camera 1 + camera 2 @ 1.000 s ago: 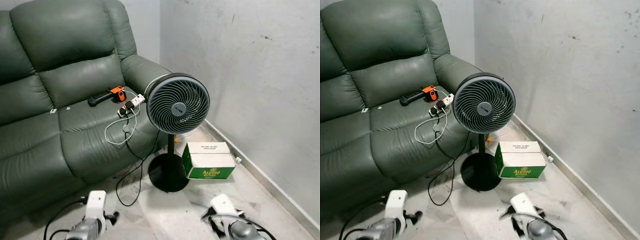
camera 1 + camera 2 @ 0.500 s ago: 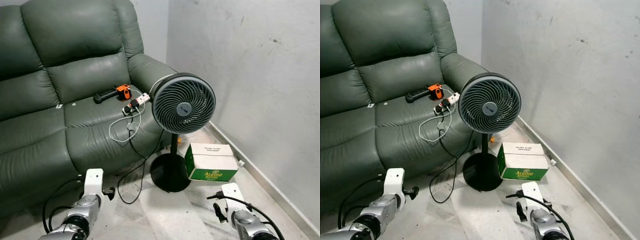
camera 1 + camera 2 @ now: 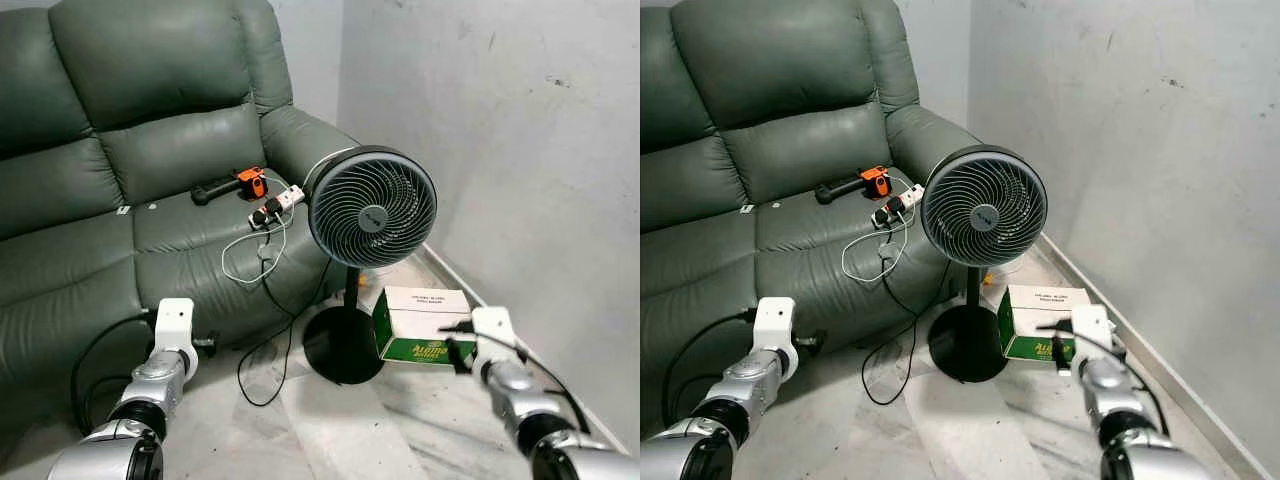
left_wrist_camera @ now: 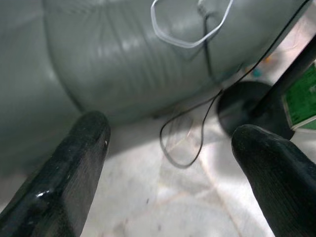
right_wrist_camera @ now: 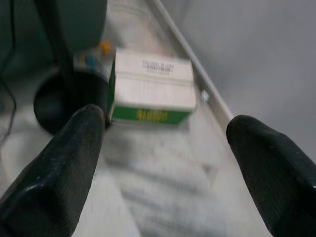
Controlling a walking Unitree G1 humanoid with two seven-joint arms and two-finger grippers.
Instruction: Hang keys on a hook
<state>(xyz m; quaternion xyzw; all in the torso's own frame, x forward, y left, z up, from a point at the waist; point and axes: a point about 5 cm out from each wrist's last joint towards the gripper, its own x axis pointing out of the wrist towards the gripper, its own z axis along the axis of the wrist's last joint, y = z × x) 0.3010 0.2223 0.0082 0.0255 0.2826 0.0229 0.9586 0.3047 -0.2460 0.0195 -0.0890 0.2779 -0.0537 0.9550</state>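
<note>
Nearest, the left gripper (image 4: 170,163) and right gripper (image 5: 163,148) hang low over the floor (image 3: 330,430), both with fingers spread wide and empty; no keys or hook can be made out, so the task's things are probably yet to be found. Beyond them, a cable (image 3: 262,330) trails beside the fan (image 3: 372,207) base and could snag an arm or foot. The box (image 3: 420,322) is shut, its contents hidden; farther off stands the sofa (image 3: 120,170).
</note>
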